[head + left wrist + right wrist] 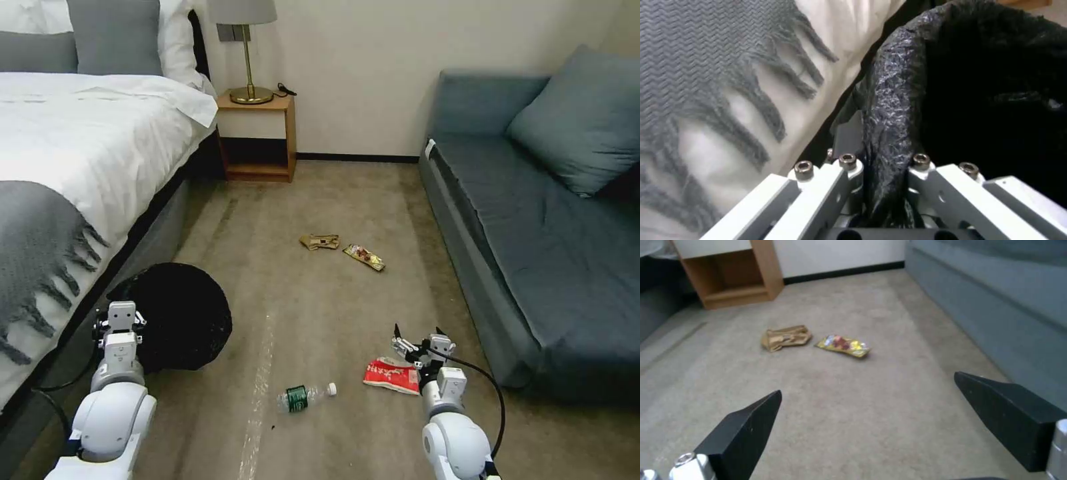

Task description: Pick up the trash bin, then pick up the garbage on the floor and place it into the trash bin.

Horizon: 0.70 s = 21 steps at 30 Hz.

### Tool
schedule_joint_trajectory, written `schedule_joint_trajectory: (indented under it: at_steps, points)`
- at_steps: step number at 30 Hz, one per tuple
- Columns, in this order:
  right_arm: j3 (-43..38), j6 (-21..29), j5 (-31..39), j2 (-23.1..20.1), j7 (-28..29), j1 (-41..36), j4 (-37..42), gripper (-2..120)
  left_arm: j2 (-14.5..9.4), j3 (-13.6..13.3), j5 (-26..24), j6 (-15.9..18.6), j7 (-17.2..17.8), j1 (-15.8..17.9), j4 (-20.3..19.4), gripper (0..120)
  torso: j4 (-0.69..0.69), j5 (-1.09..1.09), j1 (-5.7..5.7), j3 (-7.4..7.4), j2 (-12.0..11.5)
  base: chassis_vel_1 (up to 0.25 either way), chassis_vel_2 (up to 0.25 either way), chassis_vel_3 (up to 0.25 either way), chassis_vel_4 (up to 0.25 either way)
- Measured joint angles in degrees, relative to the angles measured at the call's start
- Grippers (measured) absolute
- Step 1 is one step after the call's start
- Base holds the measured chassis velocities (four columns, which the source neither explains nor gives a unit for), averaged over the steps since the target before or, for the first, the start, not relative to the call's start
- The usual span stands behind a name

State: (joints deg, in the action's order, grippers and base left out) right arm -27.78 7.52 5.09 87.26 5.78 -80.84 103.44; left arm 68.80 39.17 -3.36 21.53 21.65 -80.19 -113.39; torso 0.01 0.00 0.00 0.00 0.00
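At lower left, the left gripper [882, 186] clamps the trash bin [175, 320] by its bagged rim, keeping its mouth ready. At lower right, the right gripper [419, 341] hovers spread above the red-and-white packet [392, 375], likely first.

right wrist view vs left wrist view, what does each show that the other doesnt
Right wrist view alone: the open right gripper, the crumpled tan paper wrapper, the yellow-brown snack wrapper and the blue-grey sofa. Left wrist view alone: the left gripper shut on the black-bag-lined rim of the trash bin, beside the fringed grey blanket. Shared: bits of the wooden nightstand, beige carpet and bed.
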Motion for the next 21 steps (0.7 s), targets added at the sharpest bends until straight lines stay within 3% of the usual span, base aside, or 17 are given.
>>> schedule_joint_trajectory:
  at_steps: [10, 12, 14, 16, 20, 21]
  points:
    - [1.08, 3.20, 2.08, -3.34, -2.17, 1.03, 0.78, 100, -2.06, 0.22, -1.64, -0.23, -0.54, 0.79, 0.16, 5, -0.01, 0.01, 0.00, -0.01, 0.00, -0.013, 0.016, 0.016, -0.018]
    - [3.00, 9.60, 2.18, -7.73, -6.10, 3.29, 1.16, 100, -2.09, -0.10, -1.51, -1.27, -1.09, 0.89, 0.08, 5, -0.01, 0.00, 0.00, -0.01, 0.00, 0.000, 0.000, 0.000, 0.000]
    - [3.40, 10.97, 2.61, -8.43, -6.38, 4.00, 1.16, 100, -1.93, -0.15, -1.15, -1.49, -1.14, 0.88, 0.02, 5, -0.01, 0.00, 0.00, -0.01, 0.00, 0.000, 0.000, 0.000, 0.000]
    - [6.09, 15.43, 5.82, -11.54, -7.26, 8.14, 0.18, 100, -1.29, -0.25, -0.09, -2.12, -1.16, 0.16, -0.44, 5, -0.02, 0.01, 0.00, 0.00, 0.00, 0.000, 0.000, 0.000, 0.000]
    - [11.12, 18.64, 12.38, -16.41, -7.95, 13.69, -2.06, 100, -1.65, -0.27, 0.48, -2.14, -1.49, -0.37, -1.03, 5, 0.02, 0.01, 0.00, 0.00, 0.00, 0.000, 0.000, 0.000, 0.000]
    - [13.63, 20.28, 15.46, -19.64, -8.83, 15.79, -2.75, 100, -2.08, -0.47, 0.76, -2.11, -1.58, -0.14, -1.27, 5, 0.02, 0.03, 0.00, 0.00, 0.00, 0.000, 0.000, 0.000, 0.000]
